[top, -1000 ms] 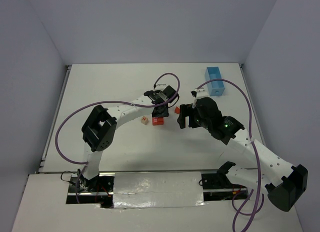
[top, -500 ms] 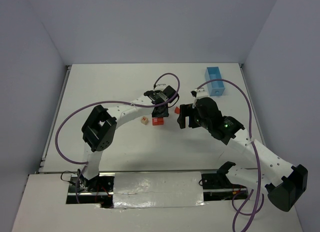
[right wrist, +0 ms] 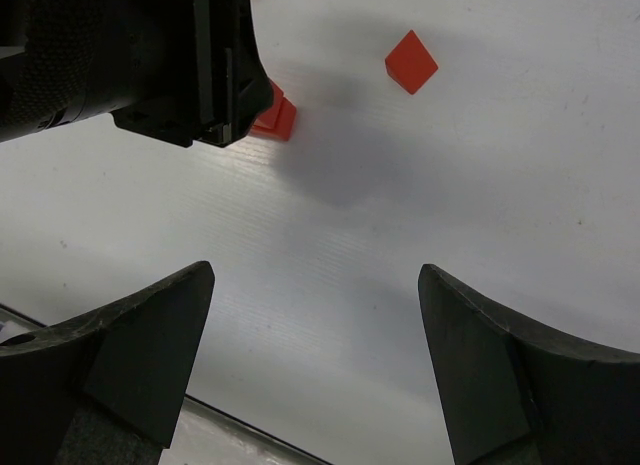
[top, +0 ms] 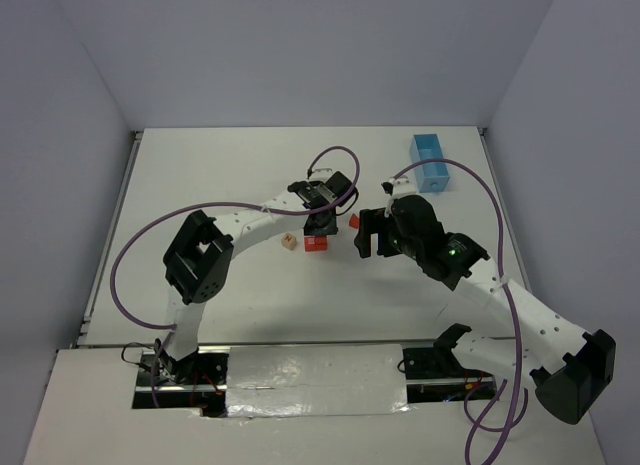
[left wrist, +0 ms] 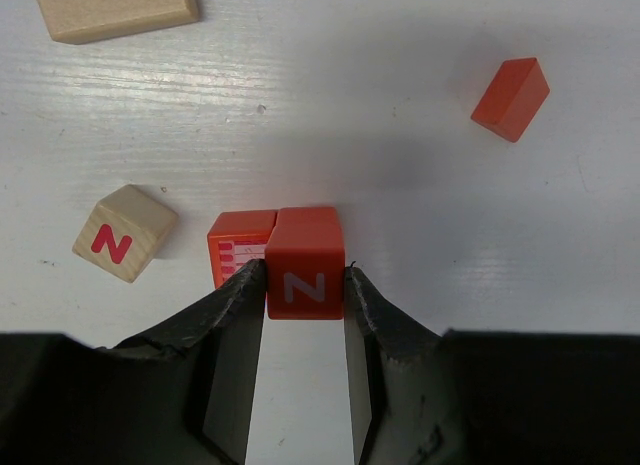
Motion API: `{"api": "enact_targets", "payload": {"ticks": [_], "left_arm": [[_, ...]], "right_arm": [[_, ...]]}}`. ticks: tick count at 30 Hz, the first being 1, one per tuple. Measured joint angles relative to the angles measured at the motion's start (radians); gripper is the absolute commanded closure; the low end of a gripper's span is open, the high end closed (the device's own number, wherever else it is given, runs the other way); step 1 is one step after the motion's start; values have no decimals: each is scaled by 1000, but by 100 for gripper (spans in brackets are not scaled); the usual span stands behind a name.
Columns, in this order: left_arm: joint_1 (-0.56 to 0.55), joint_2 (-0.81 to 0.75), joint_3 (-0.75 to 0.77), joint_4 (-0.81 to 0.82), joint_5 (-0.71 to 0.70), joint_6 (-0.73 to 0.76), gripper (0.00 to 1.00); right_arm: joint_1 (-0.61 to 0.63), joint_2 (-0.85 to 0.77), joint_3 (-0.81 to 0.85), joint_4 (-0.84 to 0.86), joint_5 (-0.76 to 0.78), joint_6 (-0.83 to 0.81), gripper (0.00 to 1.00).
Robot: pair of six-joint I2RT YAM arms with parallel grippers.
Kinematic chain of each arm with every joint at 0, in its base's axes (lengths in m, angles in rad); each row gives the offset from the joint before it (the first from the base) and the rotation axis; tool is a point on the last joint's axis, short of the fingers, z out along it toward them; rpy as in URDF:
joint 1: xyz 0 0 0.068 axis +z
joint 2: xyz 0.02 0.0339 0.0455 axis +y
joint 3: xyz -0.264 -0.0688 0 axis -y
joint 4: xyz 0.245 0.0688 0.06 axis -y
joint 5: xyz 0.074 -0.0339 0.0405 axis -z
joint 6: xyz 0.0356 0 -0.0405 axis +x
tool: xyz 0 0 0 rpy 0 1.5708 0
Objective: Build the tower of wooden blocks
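My left gripper [left wrist: 304,273] is shut on a red cube marked N [left wrist: 305,247], its fingers pressing both sides. The cube sits right against a second red block [left wrist: 238,244] on its left. A tan cube with a red N [left wrist: 125,232] lies further left, and a flat tan block [left wrist: 115,10] is at the top left. A red roof-shaped block [left wrist: 511,98] lies apart at the upper right. In the top view the left gripper [top: 322,227] is over the red pair [top: 316,243]. My right gripper [right wrist: 315,275] is open and empty, hovering to their right.
A light-blue tray [top: 431,162] stands at the back right of the white table [top: 230,175]. The right gripper [top: 362,237] hangs close to the left gripper, with the roof-shaped block [top: 354,221] between them. Purple cables loop over both arms.
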Motion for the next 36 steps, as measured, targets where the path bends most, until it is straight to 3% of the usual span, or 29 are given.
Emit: {"api": "enact_targets", "payload": {"ticks": [11,21,30,36], "left_arm": [[0,0,0,0,0,2,45],[0,13,2,0,0,2,45],[0,13,2,10,-2,4,31],[0,11,9,13,-9,3,31]], "right_arm": [[0,0,-13,6,-4,0,10],[0,0,-13,8,-8,0,10],[0,0,-13,8,-13,0,9],[0,0,-13,8,-14,0,9]]}}
